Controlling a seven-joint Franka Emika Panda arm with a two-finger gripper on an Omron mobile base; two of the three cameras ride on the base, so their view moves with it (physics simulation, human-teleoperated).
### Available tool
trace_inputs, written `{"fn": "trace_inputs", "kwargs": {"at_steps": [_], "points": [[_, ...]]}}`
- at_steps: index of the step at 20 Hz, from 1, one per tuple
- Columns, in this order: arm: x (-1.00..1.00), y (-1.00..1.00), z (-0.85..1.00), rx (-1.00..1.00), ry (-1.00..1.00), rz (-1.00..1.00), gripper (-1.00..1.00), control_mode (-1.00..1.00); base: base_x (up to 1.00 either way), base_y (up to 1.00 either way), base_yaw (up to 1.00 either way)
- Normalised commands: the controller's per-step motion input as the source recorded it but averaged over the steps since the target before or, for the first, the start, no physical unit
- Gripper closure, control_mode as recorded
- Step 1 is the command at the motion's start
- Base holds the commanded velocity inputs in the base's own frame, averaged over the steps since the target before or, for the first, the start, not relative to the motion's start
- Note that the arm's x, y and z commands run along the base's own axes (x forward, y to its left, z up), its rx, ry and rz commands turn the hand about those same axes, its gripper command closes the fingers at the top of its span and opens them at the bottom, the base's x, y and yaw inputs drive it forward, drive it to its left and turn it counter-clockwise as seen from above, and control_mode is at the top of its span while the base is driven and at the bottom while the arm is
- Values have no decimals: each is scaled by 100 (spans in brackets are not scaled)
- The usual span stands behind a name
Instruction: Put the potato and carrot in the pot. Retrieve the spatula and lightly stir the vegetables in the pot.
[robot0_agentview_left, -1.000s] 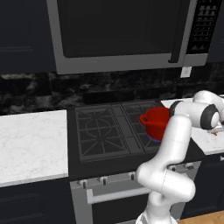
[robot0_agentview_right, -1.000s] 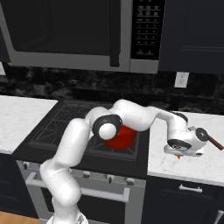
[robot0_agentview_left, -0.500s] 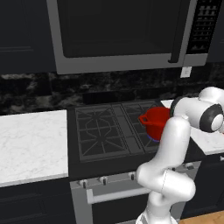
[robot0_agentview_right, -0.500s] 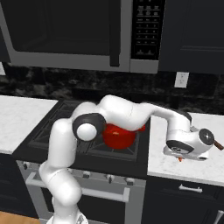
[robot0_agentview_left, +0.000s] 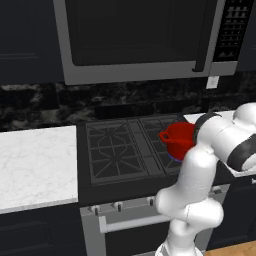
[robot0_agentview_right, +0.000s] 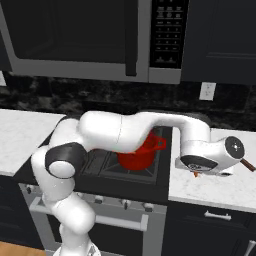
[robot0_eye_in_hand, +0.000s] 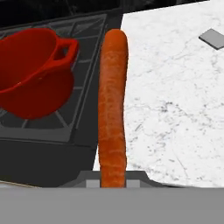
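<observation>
My gripper (robot0_eye_in_hand: 113, 178) is shut on the carrot (robot0_eye_in_hand: 113, 100), a long orange piece that runs straight up from the fingers in the hand view. It hangs over the edge where the stove meets the white marble counter. The red pot (robot0_eye_in_hand: 33, 74) stands on the stove to its left, one loop handle towards the carrot. From the right base view, the hand (robot0_agentview_right: 210, 157) hovers over the right counter beside the pot (robot0_agentview_right: 142, 152), with an orange tip (robot0_agentview_right: 196, 174) below it. The spatula's dark handle (robot0_agentview_right: 248, 165) pokes out behind the hand, and its grey blade (robot0_eye_in_hand: 212, 38) lies on the counter. The potato is out of view.
The black stove (robot0_agentview_left: 120, 150) with its grates lies between two marble counters (robot0_agentview_left: 35, 160). A microwave (robot0_agentview_left: 135, 37) hangs above the stove. My arm arches over the front of the stove and partly hides the pot (robot0_agentview_left: 177, 140) in the left base view.
The elbow has swung left and lower across the stove front. The hand has stayed over the right counter with the carrot still gripped.
</observation>
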Motion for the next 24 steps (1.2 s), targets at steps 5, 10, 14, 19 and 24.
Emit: {"fn": "trace_inputs", "kwargs": {"at_steps": [5,10,14,19,24], "points": [[-46,91,52,-29,-35,0,100,-100,0,0,0],[-10,98,40,-20,3,0,100,-100,0,0,0],[10,90,46,-16,16,0,100,-100,0,0,0],[4,68,29,-11,13,0,100,-100,0,0,0],[19,48,24,-1,15,0,100,-100,0,0,0]]}}
